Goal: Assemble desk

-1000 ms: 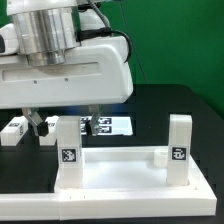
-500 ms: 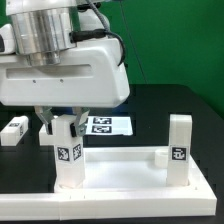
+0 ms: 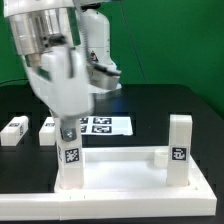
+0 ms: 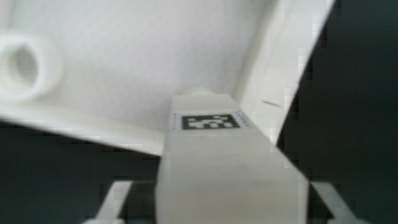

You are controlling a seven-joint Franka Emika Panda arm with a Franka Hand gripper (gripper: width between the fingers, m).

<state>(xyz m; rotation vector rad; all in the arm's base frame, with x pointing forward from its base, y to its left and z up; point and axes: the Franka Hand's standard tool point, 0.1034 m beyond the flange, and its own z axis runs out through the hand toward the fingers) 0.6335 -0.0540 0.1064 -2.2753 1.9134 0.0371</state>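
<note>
Exterior view shows my hand (image 3: pixel 68 128) clenched on the upper end of a white leg (image 3: pixel 68 158), with the arm coming down on it from above. The wrist view agrees: the leg runs straight out between the two fingers (image 4: pixel 118 200), which press its sides.

That leg stands upright at the panel's (image 3: pixel 120 178) front corner on the exterior view's left. Its long axis is vertical and its tag faces that camera. The hand is therefore directly over the leg, not beside it, and is lined up with the leg's length. I judge that the coming move depends on this line-up: any turn or downward push has to stay on the vertical line through the corner, or the leg will tip.

The panel lies flat along the bench's (image 3: pixel 160 105) front edge, rim up. Its long side runs across the exterior view from left to right. A second leg (image 3: pixel 179 150) stands upright at its front corner on the exterior view's right, well clear of the hand.

In the wrist view an open round socket (image 4: pixel 18 65) shows in the panel beyond the held leg.

Two loose legs (image 3: pixel 12 130) (image 3: pixel 47 128) lie toward the bench's edge on the exterior view's left. The marker board (image 3: pixel 103 125) lies behind the panel.
</note>
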